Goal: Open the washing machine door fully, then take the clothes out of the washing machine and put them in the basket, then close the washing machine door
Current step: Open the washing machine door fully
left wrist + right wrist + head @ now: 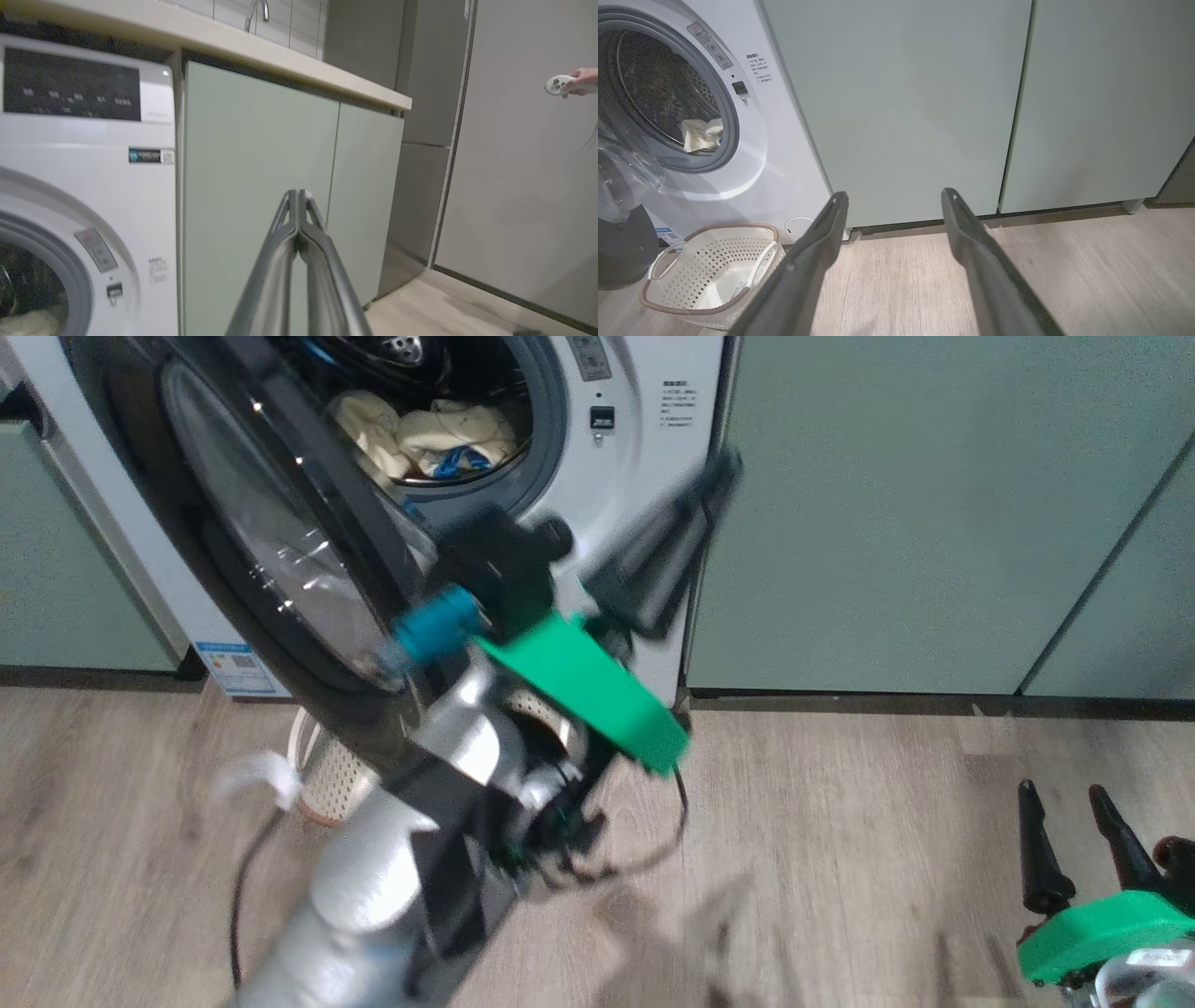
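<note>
Closest to the head camera is the pale left forearm (pixel 373 868), which points up toward the washing machine (pixel 625 467). Its left tool (pixel 721 471) is clenched, both fingers pressed together with nothing between them, and it is in the air in front of the sage-green cabinet front (pixel 887 523), just beside the machine's right edge. The right tool (pixel 1062 793) is low at the side, released, its fingers wide apart and empty above the wooden floor (pixel 840 821). The washing machine door (pixel 243 523) stands open, swung out at the left side. The clothes (pixel 448 434) lie inside the drum (pixel 658 93), at its front edge. The basket (pixel 719 254) stands on the floor, just before the machine's lower front edge and below the drum.
</note>
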### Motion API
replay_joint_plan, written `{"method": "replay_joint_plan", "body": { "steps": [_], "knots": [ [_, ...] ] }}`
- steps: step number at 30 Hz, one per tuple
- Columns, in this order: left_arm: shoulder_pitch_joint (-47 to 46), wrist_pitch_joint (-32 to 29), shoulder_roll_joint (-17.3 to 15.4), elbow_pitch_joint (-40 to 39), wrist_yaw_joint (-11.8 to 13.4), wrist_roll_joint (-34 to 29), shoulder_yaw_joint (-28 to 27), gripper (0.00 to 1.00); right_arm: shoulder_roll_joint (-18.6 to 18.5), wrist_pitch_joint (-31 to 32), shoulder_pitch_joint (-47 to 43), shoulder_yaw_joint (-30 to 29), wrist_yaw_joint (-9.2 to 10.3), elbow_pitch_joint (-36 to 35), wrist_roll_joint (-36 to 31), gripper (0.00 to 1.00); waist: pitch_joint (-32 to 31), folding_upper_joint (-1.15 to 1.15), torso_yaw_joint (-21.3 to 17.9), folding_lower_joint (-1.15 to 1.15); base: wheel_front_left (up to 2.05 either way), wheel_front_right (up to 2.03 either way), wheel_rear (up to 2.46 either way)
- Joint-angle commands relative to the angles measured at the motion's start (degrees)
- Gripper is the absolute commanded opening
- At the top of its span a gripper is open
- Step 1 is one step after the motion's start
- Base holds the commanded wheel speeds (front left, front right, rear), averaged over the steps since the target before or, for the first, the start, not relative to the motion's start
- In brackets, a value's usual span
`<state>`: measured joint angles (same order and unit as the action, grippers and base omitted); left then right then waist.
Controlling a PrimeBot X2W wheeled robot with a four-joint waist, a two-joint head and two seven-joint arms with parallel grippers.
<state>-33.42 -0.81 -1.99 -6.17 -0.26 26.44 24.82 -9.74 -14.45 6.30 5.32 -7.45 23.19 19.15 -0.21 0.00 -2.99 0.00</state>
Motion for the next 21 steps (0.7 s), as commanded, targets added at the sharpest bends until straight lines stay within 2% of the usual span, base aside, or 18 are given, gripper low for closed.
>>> {"method": "replay_joint_plan", "body": {
  "steps": [1,6,10,15,21],
  "knots": [
    [-0.6,0.6,-0.9,-0.9,0.4,0.6,-0.7,0.00,-1.2,-0.5,2.7,0.9,-0.03,-1.5,0.2,1.00,0.1,0.00,-0.4,0.00,0.00,0.00,0.00],
    [2.5,3.1,-0.9,3.1,2.0,1.0,5.1,0.00,-1.4,-0.5,2.5,1.0,-0.03,-1.6,0.4,1.00,0.2,0.00,-1.1,0.00,0.00,0.00,0.00],
    [4.7,6.0,-0.9,9.1,3.3,-1.2,9.3,0.00,-1.5,-0.5,2.5,1.1,-0.03,-1.5,0.4,1.00,0.4,0.00,-1.4,0.00,0.00,0.00,0.00],
    [5.9,9.3,-0.9,16.7,4.5,-2.4,11.7,0.00,-1.6,-0.5,2.6,1.2,-0.03,-1.5,0.3,1.00,0.5,0.00,-1.5,0.00,0.00,0.00,0.00],
    [6.3,13.7,-0.9,25.6,6.2,-0.5,13.8,0.00,-1.7,-0.5,2.8,1.4,-0.03,-1.5,0.4,1.00,0.9,0.00,-1.6,0.00,0.00,0.00,0.00]
  ]
}}
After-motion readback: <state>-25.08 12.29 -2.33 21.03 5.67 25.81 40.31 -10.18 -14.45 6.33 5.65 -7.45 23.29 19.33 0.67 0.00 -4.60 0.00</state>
